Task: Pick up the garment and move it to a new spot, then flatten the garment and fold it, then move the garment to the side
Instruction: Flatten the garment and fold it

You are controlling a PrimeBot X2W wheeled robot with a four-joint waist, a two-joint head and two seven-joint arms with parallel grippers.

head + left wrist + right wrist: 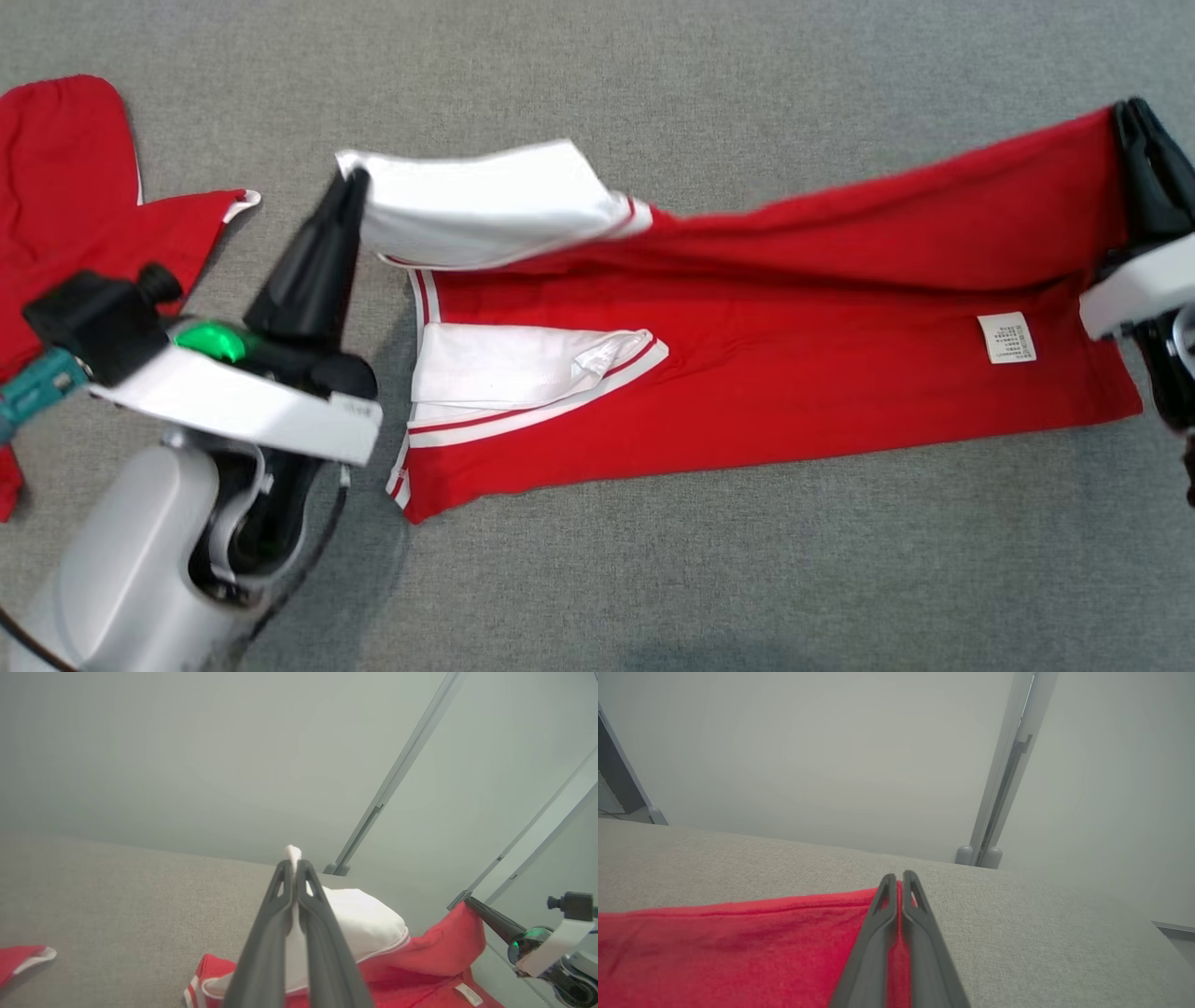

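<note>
Your left claw (353, 187) pinches the white sleeve (485, 205) of the red T-shirt (794, 373); your right claw (1134, 117) pinches its hem corner (1100, 131). The shirt stretches lengthwise between them, near edge lying on the grey worktop (653, 579).

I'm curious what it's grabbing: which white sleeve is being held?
The farther white sleeve, pinched at its edge and lifted by the left jaws; the nearer sleeve lies flat on the red garment.

label (1006, 337) print probably illegible, red cloth (65, 205) cropped left
</note>
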